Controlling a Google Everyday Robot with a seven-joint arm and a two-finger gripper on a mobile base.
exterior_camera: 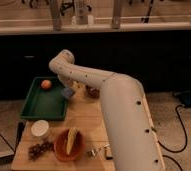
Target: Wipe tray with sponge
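The pincer (69,93) hangs just off the tray's (35,107) right rim, near the bench's (89,125) far edge, gripping what looks like the bluish sponge (67,93). The tray's bare floor lies to its left, long axis running front to back.

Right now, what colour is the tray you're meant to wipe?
Green, seen in the camera view: the tray lies left of the gripper, with an orange fruit in its far corner.

One green tray (39,106) on the wooden table (89,125); one orange fruit (46,84) inside the tray, at its far corner; one sponge (67,93) at the tray's right rim, with the gripper (69,90) there (mostly hidden by the arm); one white cup (40,129), one bunch of grapes (37,149) and one orange bowl (69,145) in front of the tray.
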